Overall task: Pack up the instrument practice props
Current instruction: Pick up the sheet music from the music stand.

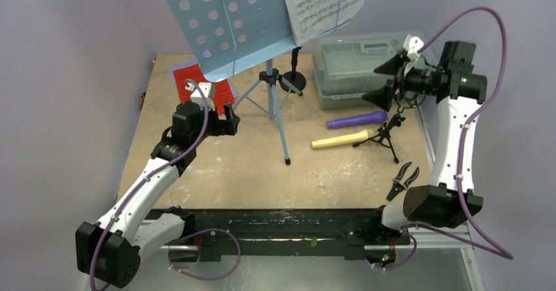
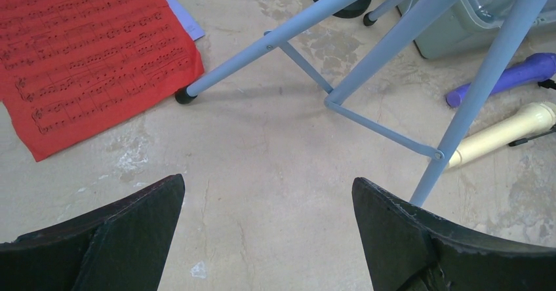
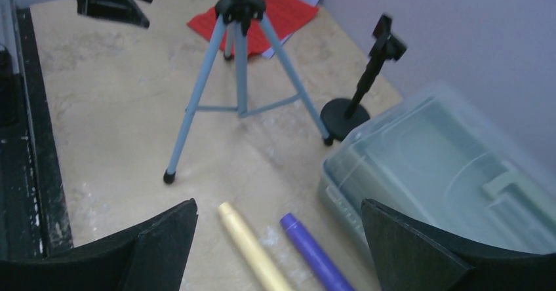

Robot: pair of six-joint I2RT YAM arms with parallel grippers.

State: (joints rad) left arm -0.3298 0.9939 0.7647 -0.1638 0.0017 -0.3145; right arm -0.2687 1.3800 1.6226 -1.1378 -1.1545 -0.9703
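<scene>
Zero props packed; left gripper and right gripper gape empty. Next, probably: right descends onto the purple microphone.

Robot lab: enclosed table, bolted arms

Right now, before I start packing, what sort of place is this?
Probably a robot test cell staged as a music practice corner: a tabletop closed in by plain lilac walls, with a light-blue music rest holding sheet music, and a purple microphone and a cream microphone lying nearby.
</scene>
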